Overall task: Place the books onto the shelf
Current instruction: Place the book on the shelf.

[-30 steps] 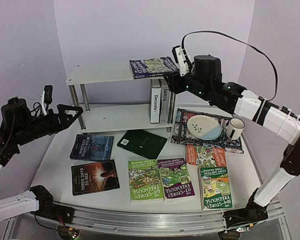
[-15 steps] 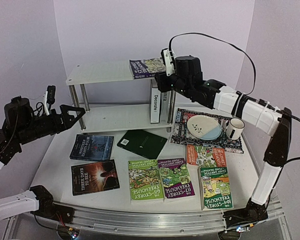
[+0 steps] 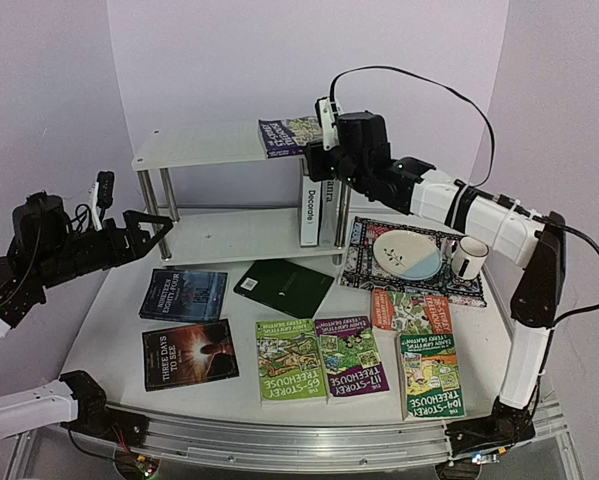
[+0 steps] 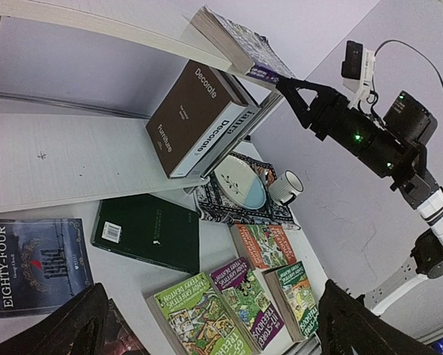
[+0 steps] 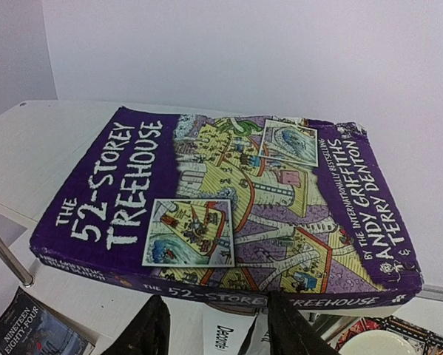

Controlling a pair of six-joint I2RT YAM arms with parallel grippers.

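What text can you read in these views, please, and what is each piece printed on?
"THE 52-STOREY TREEHOUSE", "ANDY GRIFFITHS & TERRY DENTON": purple book.
"Decorate": brown book.
"ianra": grey book.
"NINETEEN EIGHTY-FOUR": dark blue book.
"THREE DAYS TO SEE": black book.
"65-STOREY TREEHOUSE": left paperback.
"117-STOREY TREEHOUSE": middle paperback.
"104-STOREY TREEHOUSE": right paperback.
Too small or blurred: dark green book label, orange paperback.

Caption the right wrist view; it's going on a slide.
The 52-Storey Treehouse lies flat on the shelf's top board, right jaws parted just below its spine.
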